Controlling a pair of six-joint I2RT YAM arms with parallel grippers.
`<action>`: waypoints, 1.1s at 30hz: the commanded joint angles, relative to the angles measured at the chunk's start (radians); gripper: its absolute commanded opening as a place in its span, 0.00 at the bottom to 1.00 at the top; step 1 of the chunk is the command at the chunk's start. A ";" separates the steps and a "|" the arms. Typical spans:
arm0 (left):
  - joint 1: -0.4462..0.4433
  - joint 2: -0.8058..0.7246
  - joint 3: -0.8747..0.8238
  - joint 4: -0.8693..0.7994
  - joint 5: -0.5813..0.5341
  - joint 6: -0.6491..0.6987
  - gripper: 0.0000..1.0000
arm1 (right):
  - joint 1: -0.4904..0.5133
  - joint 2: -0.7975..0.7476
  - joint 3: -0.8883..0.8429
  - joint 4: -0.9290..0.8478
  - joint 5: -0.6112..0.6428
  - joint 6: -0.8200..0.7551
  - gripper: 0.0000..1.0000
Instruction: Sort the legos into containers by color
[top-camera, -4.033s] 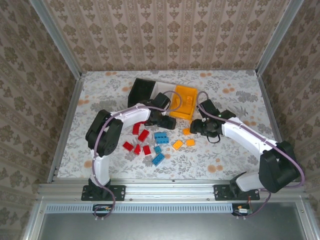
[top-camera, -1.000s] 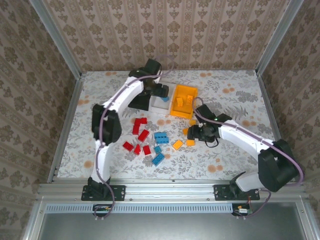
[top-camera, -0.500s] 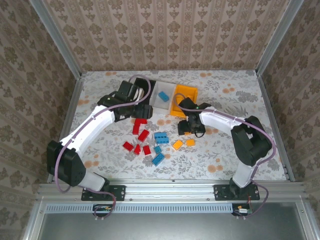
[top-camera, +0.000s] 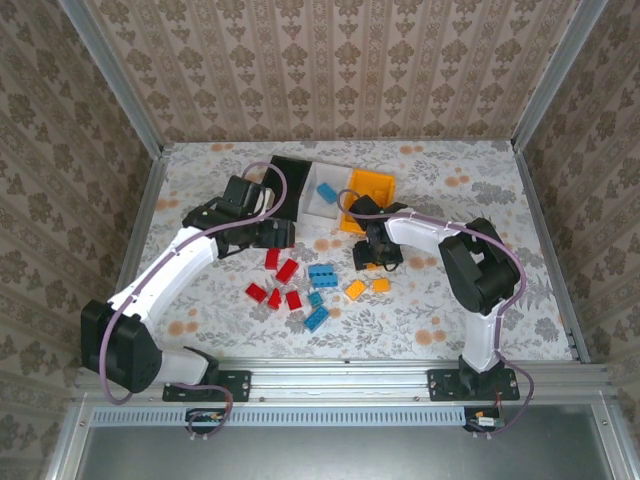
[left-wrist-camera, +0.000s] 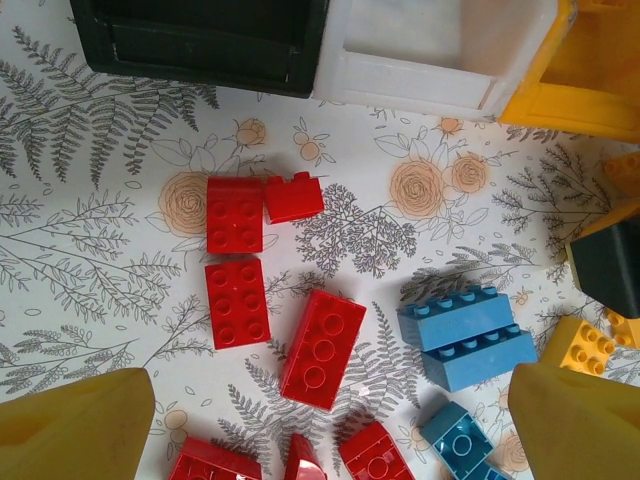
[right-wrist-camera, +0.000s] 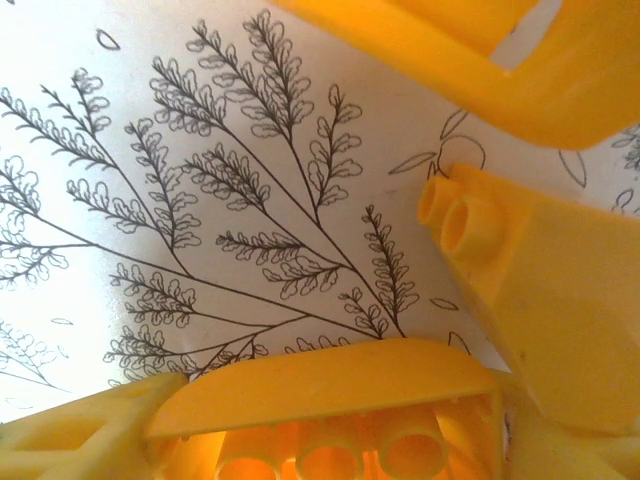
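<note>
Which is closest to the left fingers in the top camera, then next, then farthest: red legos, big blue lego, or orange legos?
Starting from the left fingers:
1. Red legos, right beside them on the near side.
2. Big blue lego, further to the right.
3. Orange legos, farthest right.

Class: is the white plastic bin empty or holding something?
Holding something: one blue studded brick lies inside the white rectangular plastic bin, seen from above.

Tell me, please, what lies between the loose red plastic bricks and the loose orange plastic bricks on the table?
Blue studded plastic bricks lie between the red bricks and the orange bricks, as the top external view shows.
</note>
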 joint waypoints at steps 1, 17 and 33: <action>0.005 -0.001 -0.012 0.023 0.022 -0.021 0.93 | -0.007 0.017 0.011 -0.022 0.037 0.011 0.66; 0.013 -0.015 -0.012 0.027 0.071 -0.034 0.94 | -0.018 -0.269 0.073 -0.085 -0.018 0.092 0.53; 0.017 -0.087 -0.113 -0.033 0.081 -0.067 0.96 | -0.143 0.135 0.692 -0.230 0.026 -0.065 0.54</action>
